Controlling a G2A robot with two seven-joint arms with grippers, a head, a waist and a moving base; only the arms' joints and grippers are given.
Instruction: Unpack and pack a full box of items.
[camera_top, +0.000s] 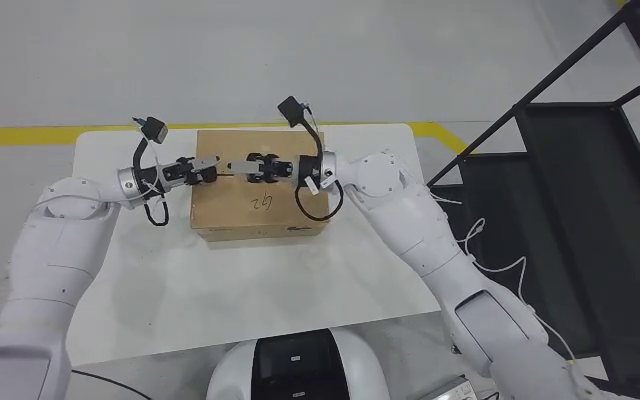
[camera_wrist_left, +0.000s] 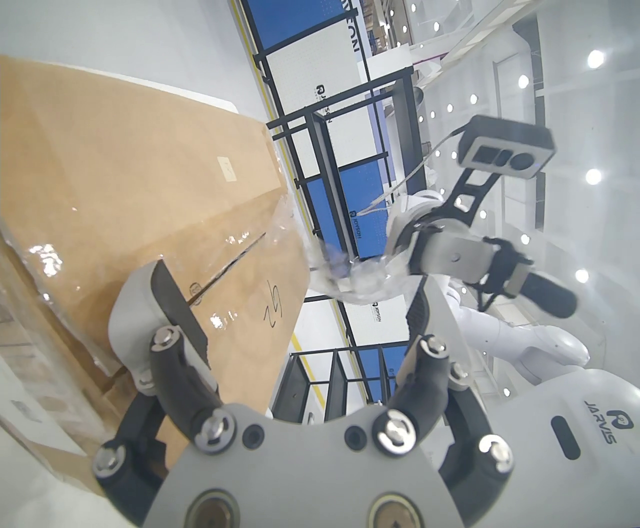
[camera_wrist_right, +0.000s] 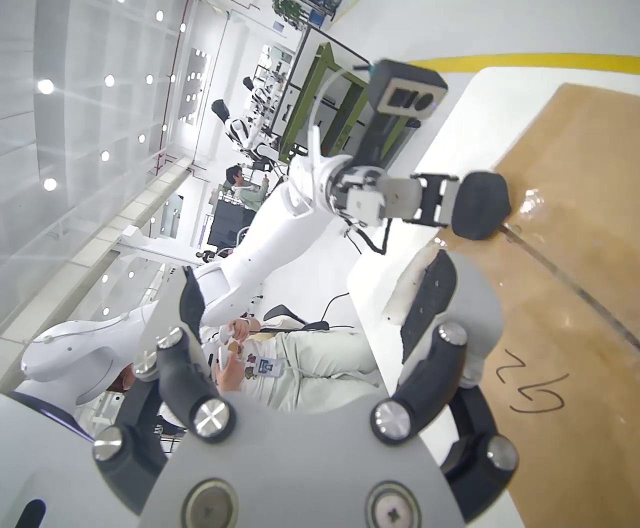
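brown box mid frame on white table, left gripper spread wide, right gripper spread wide too

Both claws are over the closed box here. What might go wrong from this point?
1. The left claw and right claw, both open, face each other closely over the taped seam of the box; they may collide.
2. Crumpled clear tape sticks out past the box's edge; it could cling to a finger pad.
3. The box sits near the far edge of the table; a hard tug might shove it off.
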